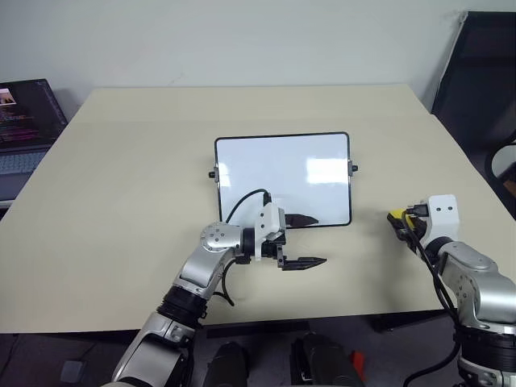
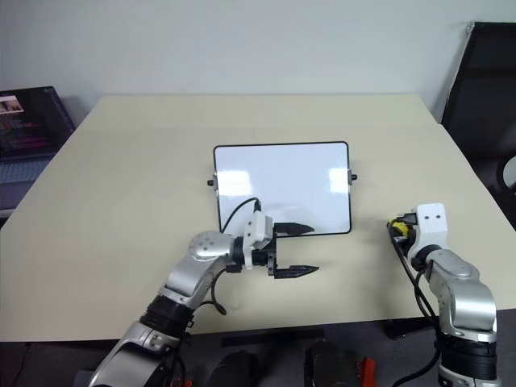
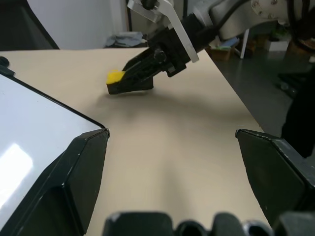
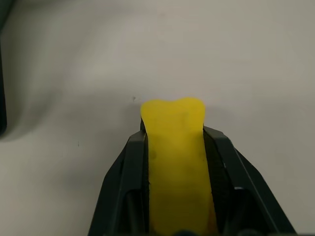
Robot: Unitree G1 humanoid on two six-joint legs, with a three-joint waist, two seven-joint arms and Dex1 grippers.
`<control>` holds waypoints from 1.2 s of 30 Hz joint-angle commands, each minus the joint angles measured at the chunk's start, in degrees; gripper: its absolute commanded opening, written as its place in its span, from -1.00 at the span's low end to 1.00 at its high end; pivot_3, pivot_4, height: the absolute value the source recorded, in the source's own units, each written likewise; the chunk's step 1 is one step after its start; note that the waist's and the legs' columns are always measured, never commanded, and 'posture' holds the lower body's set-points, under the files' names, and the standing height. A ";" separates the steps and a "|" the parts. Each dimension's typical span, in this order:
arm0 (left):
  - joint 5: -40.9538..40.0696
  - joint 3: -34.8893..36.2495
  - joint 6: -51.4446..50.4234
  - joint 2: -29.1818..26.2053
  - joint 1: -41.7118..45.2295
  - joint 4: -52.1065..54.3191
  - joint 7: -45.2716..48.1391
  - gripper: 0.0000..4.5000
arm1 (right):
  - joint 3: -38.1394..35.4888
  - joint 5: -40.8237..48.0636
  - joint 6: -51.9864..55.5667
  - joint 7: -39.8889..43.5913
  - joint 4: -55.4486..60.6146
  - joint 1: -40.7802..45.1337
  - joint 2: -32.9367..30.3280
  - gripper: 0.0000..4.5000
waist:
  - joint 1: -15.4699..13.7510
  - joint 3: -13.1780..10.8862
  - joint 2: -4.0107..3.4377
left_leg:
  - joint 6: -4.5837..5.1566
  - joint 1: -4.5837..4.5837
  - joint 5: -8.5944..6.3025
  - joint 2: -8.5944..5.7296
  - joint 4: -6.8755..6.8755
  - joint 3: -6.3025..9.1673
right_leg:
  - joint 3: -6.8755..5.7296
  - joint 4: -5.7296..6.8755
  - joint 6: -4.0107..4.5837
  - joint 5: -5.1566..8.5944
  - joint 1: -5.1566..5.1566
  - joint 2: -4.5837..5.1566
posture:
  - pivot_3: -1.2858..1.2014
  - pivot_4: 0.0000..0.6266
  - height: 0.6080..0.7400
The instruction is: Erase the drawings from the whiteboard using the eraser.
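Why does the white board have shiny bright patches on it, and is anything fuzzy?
Left eye view: the glossy white board with a thin black frame mirrors room light as pale patches. Left wrist view: the same glare near the board's corner. Right wrist view: the yellow eraser block looks soft-edged between the right gripper's black fingers.

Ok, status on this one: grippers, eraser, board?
Right gripper shut on the eraser, low over the table right of the whiteboard. Left gripper open at the board's near edge. No marks visible on the board. Nothing in the way.
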State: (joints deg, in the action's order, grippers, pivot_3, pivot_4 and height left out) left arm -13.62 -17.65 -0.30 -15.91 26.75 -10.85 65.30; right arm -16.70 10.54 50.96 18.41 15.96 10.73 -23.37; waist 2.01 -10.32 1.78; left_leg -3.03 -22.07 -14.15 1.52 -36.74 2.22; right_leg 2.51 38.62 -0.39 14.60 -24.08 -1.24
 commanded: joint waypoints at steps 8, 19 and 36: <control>0.77 0.46 1.81 -0.39 -0.70 1.01 -0.83 1.00 | 1.33 0.55 -2.47 -1.25 -1.50 2.12 0.48 -0.48 | -0.02 0.00 -0.01 | 0.00 -0.01 0.00 0.00 0.00 0.01 | 0.00 -0.01 0.00 0.00 0.00 0.00 | 0.03 -0.52 1.00; 0.92 0.73 1.56 -0.90 -0.39 1.05 -1.07 1.00 | 2.36 -0.26 -4.92 -1.47 -3.69 1.74 -0.08 0.08 | -0.02 0.00 -0.01 | 0.00 -0.01 0.00 0.00 0.00 0.01 | 0.00 0.00 0.00 0.00 0.01 0.00 | 0.03 -0.52 1.00; 3.34 5.02 1.66 -3.45 -3.52 2.06 -10.00 1.00 | -2.47 0.81 -9.06 -4.44 3.10 -2.58 0.22 0.98 | -0.05 0.00 -0.02 | 0.01 -0.01 0.00 0.03 0.01 0.01 | 0.01 -0.01 0.00 0.00 0.00 -0.01 | 0.03 -0.52 1.00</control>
State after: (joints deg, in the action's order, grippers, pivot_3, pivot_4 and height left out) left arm -10.27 -15.21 1.14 -19.07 24.30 -11.02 58.30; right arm -16.76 10.38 44.04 14.82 14.30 9.15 -23.51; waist 1.96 -10.33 1.77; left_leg -3.03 -22.07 -14.15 1.55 -36.72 2.22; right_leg 2.52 38.62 -0.39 14.60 -24.08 -1.24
